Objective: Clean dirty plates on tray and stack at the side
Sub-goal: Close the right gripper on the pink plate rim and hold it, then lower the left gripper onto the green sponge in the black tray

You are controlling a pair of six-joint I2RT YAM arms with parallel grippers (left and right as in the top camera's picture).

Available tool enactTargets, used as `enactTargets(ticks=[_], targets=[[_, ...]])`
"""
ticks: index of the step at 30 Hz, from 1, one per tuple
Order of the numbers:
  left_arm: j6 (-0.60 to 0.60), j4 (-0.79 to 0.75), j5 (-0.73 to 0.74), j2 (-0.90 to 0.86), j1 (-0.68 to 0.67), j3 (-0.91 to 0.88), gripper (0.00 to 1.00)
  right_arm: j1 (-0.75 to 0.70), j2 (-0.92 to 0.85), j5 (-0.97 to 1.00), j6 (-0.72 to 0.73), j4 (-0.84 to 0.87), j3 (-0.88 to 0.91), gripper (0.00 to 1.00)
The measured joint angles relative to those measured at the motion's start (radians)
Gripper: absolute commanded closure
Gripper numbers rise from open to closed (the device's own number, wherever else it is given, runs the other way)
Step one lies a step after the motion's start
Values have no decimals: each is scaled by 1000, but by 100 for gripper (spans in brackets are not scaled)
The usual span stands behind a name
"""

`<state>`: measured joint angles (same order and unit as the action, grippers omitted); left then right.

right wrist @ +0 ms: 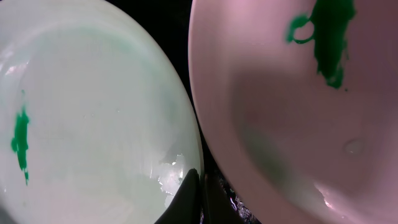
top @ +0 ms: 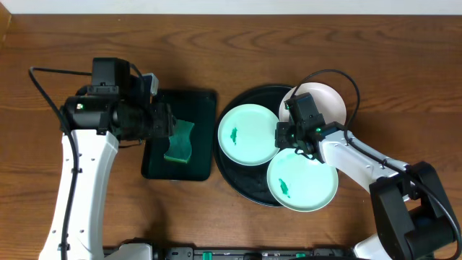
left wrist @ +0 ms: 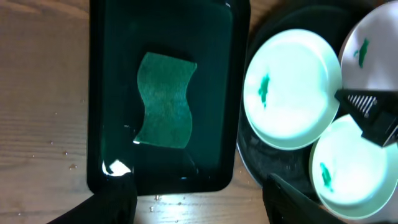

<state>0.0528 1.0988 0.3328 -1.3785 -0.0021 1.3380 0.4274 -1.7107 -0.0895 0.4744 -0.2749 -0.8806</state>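
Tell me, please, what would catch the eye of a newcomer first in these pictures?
The round black tray at right is crowded with green-smeared dishes: a mint plate on its left, a second mint plate lower in the overhead view, a white plate higher. Left of it, a wavy green sponge lies in a dark green rectangular tray.
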Motion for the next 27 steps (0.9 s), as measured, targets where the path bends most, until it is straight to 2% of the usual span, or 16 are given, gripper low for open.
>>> enactTargets(ticks=[14, 27], targets=[[42, -89, -33, -214, -37, -1, 37, 0, 0, 0, 0, 0, 0, 98], [49, -93, -51, -377, -47, -2, 41, 0, 0, 0, 0, 0, 0, 98]])
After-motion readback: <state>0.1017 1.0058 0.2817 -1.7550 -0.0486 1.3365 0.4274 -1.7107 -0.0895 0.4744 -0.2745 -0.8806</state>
